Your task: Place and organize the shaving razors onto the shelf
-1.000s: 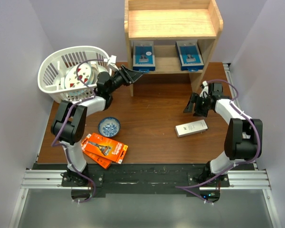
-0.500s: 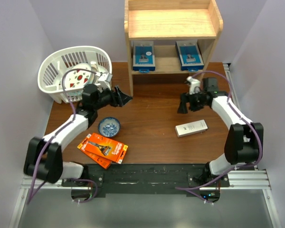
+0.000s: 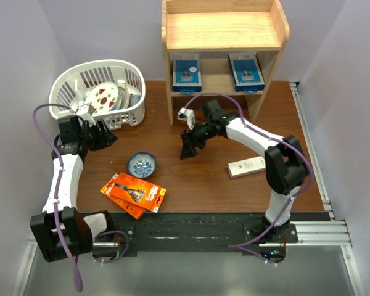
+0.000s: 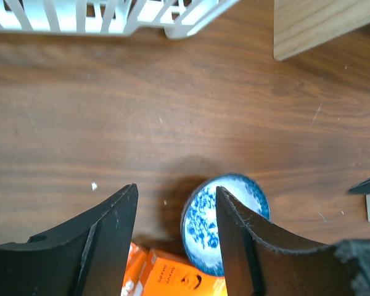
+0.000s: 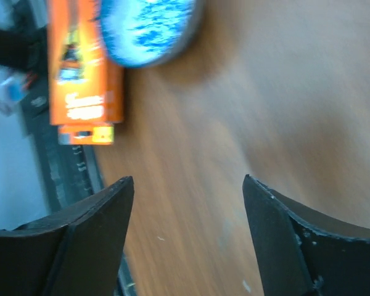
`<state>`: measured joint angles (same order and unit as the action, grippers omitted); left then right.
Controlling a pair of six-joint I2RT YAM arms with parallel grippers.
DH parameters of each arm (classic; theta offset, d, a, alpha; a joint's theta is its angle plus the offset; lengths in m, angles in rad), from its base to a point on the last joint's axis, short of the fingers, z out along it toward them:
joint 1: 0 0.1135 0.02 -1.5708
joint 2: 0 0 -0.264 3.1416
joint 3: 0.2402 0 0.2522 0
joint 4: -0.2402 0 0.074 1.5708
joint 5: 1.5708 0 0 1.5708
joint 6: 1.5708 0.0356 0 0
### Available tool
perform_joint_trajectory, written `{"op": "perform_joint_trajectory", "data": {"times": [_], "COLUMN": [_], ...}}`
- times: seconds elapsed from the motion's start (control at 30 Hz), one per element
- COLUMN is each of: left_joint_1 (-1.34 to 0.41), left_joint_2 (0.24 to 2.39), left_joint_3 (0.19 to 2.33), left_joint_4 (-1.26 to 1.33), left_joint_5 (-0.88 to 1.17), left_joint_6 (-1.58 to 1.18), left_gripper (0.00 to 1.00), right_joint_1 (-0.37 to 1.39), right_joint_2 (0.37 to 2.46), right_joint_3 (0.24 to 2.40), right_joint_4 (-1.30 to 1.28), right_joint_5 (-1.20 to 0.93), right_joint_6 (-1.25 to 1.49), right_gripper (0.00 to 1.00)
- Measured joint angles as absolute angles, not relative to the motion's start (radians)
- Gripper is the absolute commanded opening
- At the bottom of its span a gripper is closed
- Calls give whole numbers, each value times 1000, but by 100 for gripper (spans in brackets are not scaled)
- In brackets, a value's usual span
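Two orange razor packs [image 3: 135, 194] lie stacked on the brown table near its front left; they also show in the left wrist view [image 4: 172, 280] and the right wrist view [image 5: 80, 68]. Two blue razor packs [image 3: 186, 73] [image 3: 245, 71] stand on the lower tier of the pine shelf [image 3: 222, 31]. My left gripper [image 3: 108, 138] [image 4: 176, 194] is open and empty, hanging over bare table beside the basket. My right gripper [image 3: 185, 154] [image 5: 188, 179] is open and empty above the table's middle, in front of the shelf. The right wrist view is blurred.
A small blue-patterned bowl [image 3: 141, 164] [image 4: 200, 228] [image 5: 148, 28] sits just beyond the orange packs. A white slotted basket [image 3: 68, 92] [image 4: 111, 18] holding dishes stands at the back left. A silver-white box [image 3: 248, 166] lies on the right. The shelf's left panel [image 4: 320, 24] stands near.
The left arm pulled back from the shelf front to the left, beside the basket. The right arm swept from the right side to the table's middle. Both grippers stay empty.
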<state>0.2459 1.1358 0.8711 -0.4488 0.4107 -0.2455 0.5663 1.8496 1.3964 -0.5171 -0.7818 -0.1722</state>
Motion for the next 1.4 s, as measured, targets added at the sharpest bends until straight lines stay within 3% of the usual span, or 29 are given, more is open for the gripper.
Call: {"op": "perform_joint_trajectory", "data": {"times": [0.17, 0.4, 0.67, 0.97, 1.4], "left_joint_1": [276, 297, 323, 368, 395], "left_joint_2": [1089, 1002, 923, 910, 895], "left_joint_3": [865, 843, 775, 748, 744], "left_joint_4": [-487, -478, -468, -460, -456], "left_joint_5": [421, 460, 491, 514, 542], "left_joint_6": [-248, -269, -283, -297, -297], "left_gripper": [58, 58, 58, 57, 57], "right_joint_1": [668, 757, 827, 838, 844], "right_joint_2": [2030, 2107, 2121, 2259, 2271], "right_joint_3": [1528, 1511, 1501, 1567, 1597], "right_joint_4": [-598, -628, -652, -726, -714], "right_joint_5": [-910, -959, -961, -991, -1083], "right_joint_6": [-178, -127, -124, -125, -108], "right_gripper": [69, 66, 47, 47, 46]}}
